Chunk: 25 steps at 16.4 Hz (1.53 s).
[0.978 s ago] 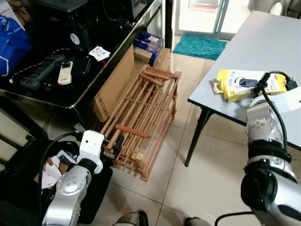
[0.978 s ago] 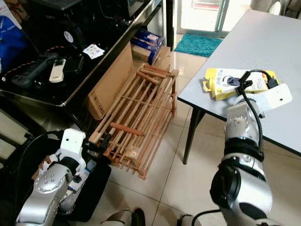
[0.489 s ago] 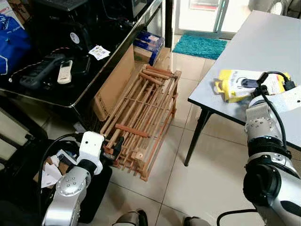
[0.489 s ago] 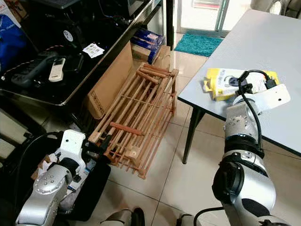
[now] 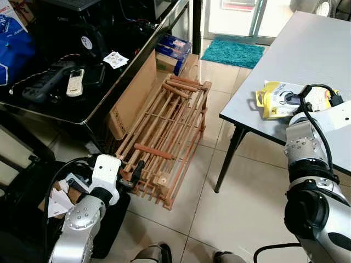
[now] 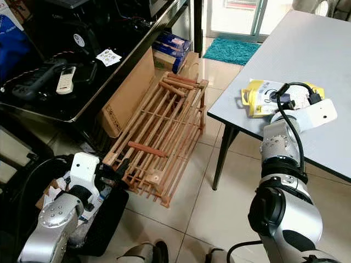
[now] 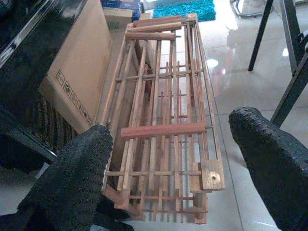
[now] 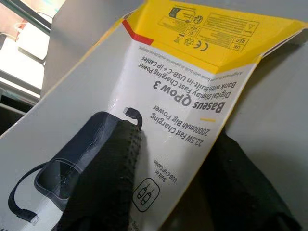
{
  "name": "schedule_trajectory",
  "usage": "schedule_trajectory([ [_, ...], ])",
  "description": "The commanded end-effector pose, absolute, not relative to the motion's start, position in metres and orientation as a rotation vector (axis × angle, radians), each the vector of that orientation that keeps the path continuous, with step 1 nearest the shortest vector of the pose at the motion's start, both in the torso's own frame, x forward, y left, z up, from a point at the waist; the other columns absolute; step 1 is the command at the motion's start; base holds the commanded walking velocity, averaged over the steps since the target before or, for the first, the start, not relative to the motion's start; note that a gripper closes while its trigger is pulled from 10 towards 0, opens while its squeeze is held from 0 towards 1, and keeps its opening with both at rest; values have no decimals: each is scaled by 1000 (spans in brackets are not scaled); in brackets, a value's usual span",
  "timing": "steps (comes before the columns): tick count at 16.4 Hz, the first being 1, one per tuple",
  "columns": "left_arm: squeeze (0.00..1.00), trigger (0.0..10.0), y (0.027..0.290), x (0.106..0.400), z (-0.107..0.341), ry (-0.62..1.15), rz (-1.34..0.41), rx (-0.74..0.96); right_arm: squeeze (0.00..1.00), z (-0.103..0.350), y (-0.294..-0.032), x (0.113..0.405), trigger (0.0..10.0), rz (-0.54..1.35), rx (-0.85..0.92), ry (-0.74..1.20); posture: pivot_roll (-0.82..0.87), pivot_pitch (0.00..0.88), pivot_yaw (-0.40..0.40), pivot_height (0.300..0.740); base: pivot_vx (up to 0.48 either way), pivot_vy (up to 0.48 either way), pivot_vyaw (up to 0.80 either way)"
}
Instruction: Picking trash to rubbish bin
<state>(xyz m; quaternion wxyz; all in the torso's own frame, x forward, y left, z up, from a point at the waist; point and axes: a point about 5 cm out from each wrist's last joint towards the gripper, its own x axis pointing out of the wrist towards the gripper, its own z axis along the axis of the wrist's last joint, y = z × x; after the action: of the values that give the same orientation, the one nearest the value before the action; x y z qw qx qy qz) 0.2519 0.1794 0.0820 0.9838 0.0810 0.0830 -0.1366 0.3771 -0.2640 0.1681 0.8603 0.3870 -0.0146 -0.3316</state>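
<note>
Pickup step: right gripper (image 8: 159, 192) fingers clamp yellow power-bank pkg (image 5: 277, 98) near desk (image 5: 307, 49) front edge. Left gripper (image 7: 168, 159) open, idle. Next: lift, carry to black bin (image 5: 107, 230).

Wooden rack (image 5: 164, 139) beside cardboard box (image 5: 134, 98)
</note>
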Motion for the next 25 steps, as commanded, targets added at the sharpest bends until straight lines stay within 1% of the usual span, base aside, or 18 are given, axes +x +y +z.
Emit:
schedule_trajectory([
  [1, 0, 10000, 181, 248, 81, 181, -282, 175, 0, 162, -262, 377, 0, -705, 830, -5, 89, 195, 111, 740, 0, 0, 0],
  [4, 0, 10000, 180, 248, 81, 182, -283, 174, 0, 162, -262, 376, 0, -695, 808, -11, 88, 195, 110, 740, 0, 0, 0],
  [7, 0, 10000, 180, 249, 81, 180, -282, 173, 0, 172, -255, 379, 0, -621, 671, -64, 85, 194, 108, 740, 0, 0, 0],
  [10, 0, 10000, 180, 249, 81, 179, -283, 173, 0, 176, -249, 380, 0, -577, 612, -94, 84, 191, 109, 740, 0, 0, 0],
  [13, 0, 10000, 180, 251, 81, 176, -282, 176, 0, 181, -242, 380, 0, -517, 474, -137, 82, 183, 111, 740, 0, 0, 0],
  [15, 0, 10000, 178, 253, 81, 171, -280, 176, 0, 187, -236, 378, 0, -470, 322, -192, 76, 177, 110, 740, 0, 0, 0],
  [16, 0, 10000, 178, 254, 81, 170, -280, 175, 0, 188, -235, 377, 0, -465, 291, -204, 76, 176, 109, 740, 0, 0, 0],
  [17, 0, 10000, 175, 257, 82, 162, -278, 171, 0, 193, -231, 372, 0, -440, 202, -253, 69, 169, 104, 740, 0, 0, 0],
  [18, 0, 10000, 174, 258, 82, 156, -276, 168, 0, 196, -230, 369, 0, -429, 170, -280, 64, 164, 102, 740, 0, 0, 0],
  [21, 0, 10000, 170, 263, 82, 147, -259, 155, 0, 202, -230, 363, 0, -400, 166, -333, 45, 148, 95, 740, 0, 0, 0],
  [25, 0, 10000, 164, 268, 82, 136, -267, 143, 0, 222, -224, 356, 0, -341, 54, -430, 30, 136, 89, 740, 0, 0, 0],
])
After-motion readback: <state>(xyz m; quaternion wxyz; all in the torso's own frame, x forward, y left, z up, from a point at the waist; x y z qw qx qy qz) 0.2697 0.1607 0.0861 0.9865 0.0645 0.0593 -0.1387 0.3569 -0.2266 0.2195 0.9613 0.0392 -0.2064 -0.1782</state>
